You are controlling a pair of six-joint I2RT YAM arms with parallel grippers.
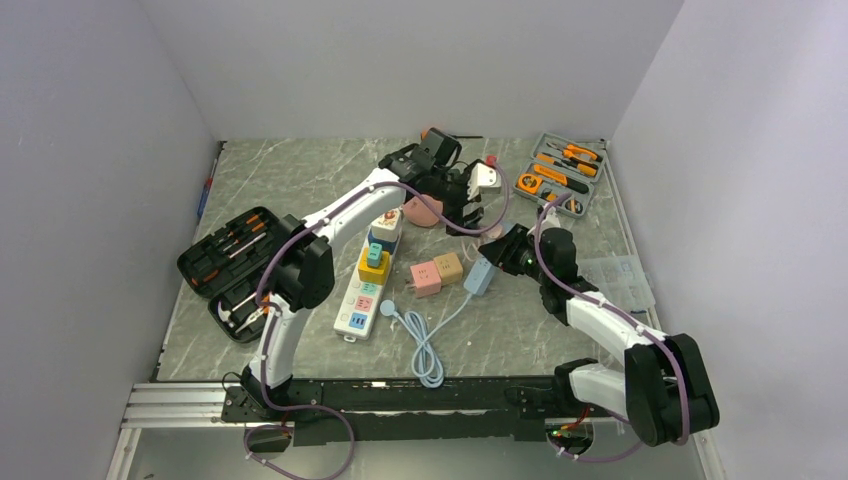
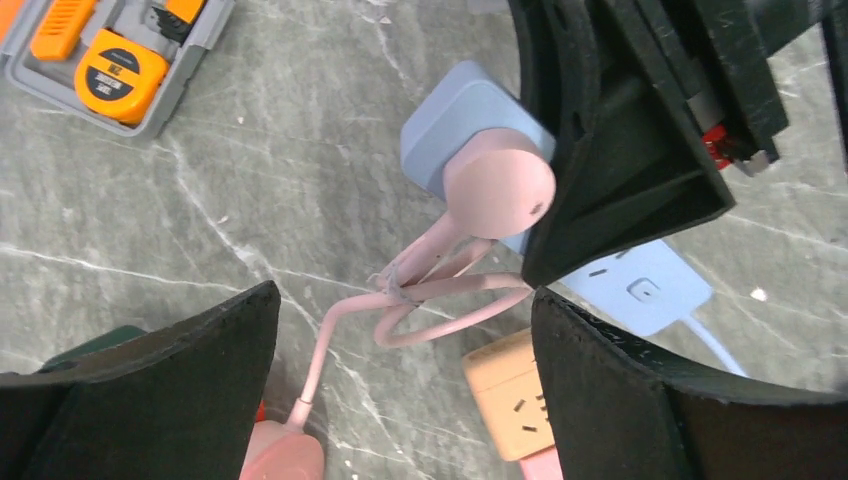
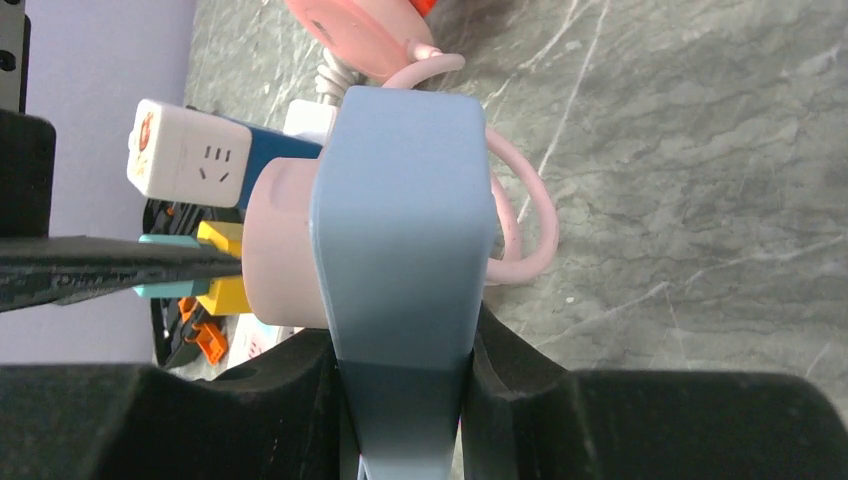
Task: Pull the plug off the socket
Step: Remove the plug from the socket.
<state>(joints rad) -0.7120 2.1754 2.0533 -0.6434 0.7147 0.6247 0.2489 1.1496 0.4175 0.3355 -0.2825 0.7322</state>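
My right gripper [image 3: 405, 350] is shut on a light blue socket cube [image 3: 405, 220] and holds it off the table. A round pink plug [image 3: 280, 245] sits in the cube's left face, and its pink cable [image 3: 520, 220] loops behind. In the left wrist view the same cube [image 2: 460, 115] and plug [image 2: 497, 182] lie just beyond my left gripper [image 2: 405, 300]. That gripper is open and touches neither; the looped pink cable [image 2: 440, 295] lies between its fingers. In the top view the left gripper [image 1: 468, 212] and right gripper [image 1: 503, 245] meet mid-table.
The other end of the same light blue socket [image 1: 480, 272], with a blue cable, is below the grippers. Pink [image 1: 427, 277] and tan [image 1: 449, 266] cubes and a white power strip [image 1: 365, 290] lie to the left. A black tool case [image 1: 235, 265] is far left, a grey tool tray [image 1: 560, 175] at the back right.
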